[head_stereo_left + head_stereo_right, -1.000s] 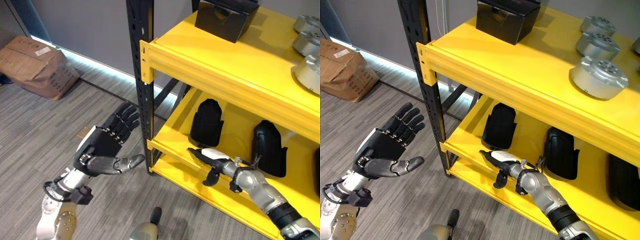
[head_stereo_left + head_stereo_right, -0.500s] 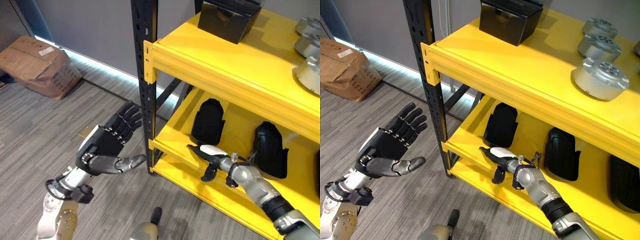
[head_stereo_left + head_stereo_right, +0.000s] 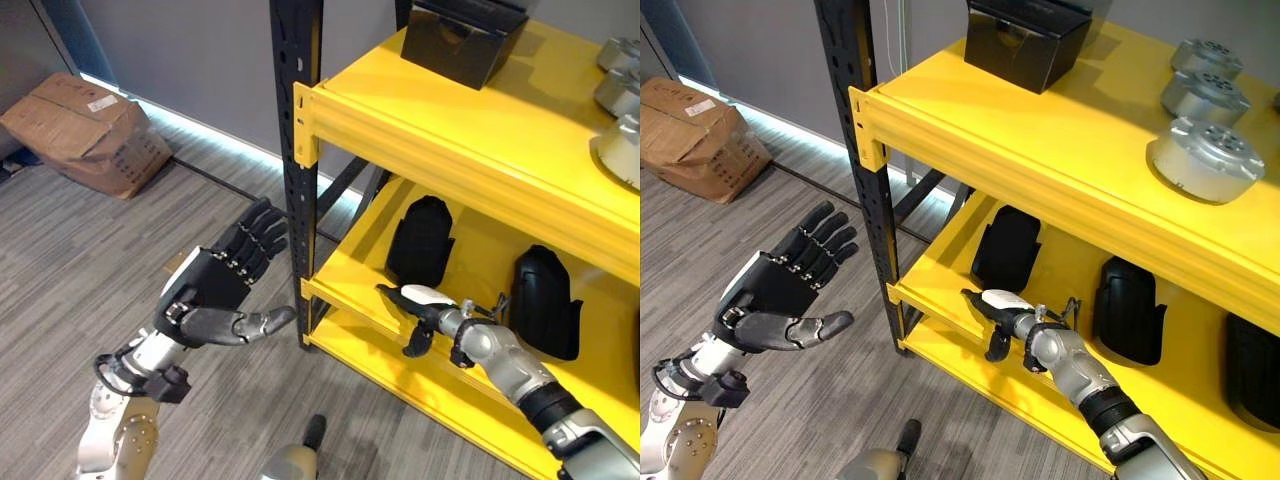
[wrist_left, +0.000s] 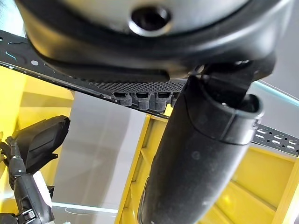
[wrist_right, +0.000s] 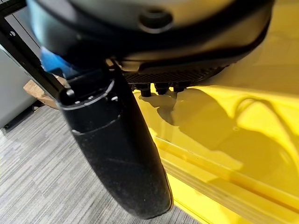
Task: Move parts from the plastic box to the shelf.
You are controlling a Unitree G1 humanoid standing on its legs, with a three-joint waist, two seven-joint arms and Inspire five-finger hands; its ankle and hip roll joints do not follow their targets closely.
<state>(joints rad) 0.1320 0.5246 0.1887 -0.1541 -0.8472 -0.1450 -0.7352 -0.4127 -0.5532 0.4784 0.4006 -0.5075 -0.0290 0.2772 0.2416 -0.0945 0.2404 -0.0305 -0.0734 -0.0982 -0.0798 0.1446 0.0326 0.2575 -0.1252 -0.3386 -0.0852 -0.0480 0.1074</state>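
Parts sit on the yellow shelf (image 3: 480, 120) at the right of the frame: three black moulded ones stand upright on the lower level, one (image 3: 419, 240) at centre, a second (image 3: 540, 300) to its right, and a third (image 3: 1252, 370) at the right edge. On the upper level, at the upper right, three silver round parts (image 3: 1210, 160) lie in a row, well apart from a black box (image 3: 462, 35) at the top centre.

Reaching in from the lower right, the right hand (image 3: 425, 310) rests at the front edge of the lower level, just before the centre black part; its fingers point left, and I cannot tell how they are set or whether they hold anything.

At centre left the left hand (image 3: 215, 290) hangs over the grey plank floor (image 3: 60, 260), palm up, fingers (image 3: 255, 235) straight and spread, thumb out, holding nothing. It is just left of the shelf's black post (image 3: 297, 190), which stands between the two hands.

A cardboard box (image 3: 90, 130) lies on the floor at the upper left, against the wall.
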